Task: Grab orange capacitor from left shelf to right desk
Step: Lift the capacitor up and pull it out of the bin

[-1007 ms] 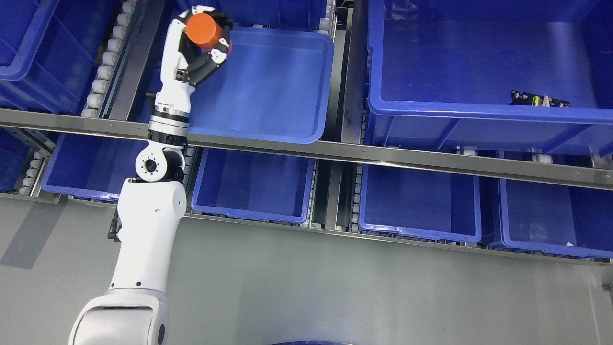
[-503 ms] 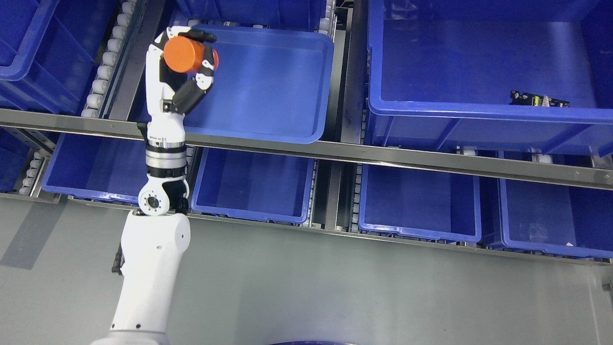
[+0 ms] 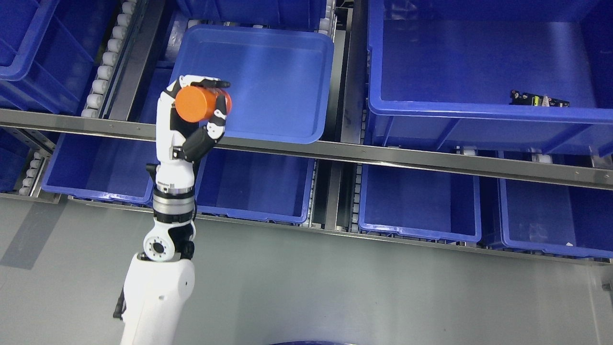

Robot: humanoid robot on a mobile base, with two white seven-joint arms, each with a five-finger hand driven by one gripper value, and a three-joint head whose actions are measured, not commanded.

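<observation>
Capacitor (image 3: 201, 104): orange cylinder, left of centre in the upper half of the frame, held in the air in front of the tray (image 3: 268, 81) and just above the shelf rail (image 3: 383, 155).
Left hand (image 3: 194, 120): arm comes in from the lower left; fingers (image 3: 213, 84) curl over the top of the body and the thumb presses from below, so the hand is gripping the capacitor.
Right hand: not in view.
Weight: likely light to moderate; 1 hand carries it with no sign of strain.
Stiffness: looks rigid, a hard shell that should not give under the fingers.
Surface: smooth and rounded, so probably slippery; it could roll or slide out along its axis.
Where to hold: around the middle of the curved side, fingers opposite the thumb, as it is held now; the flat end faces the camera and is left free.
Fragility: cannot tell whether leads are present.
Desk: not in view.
</observation>
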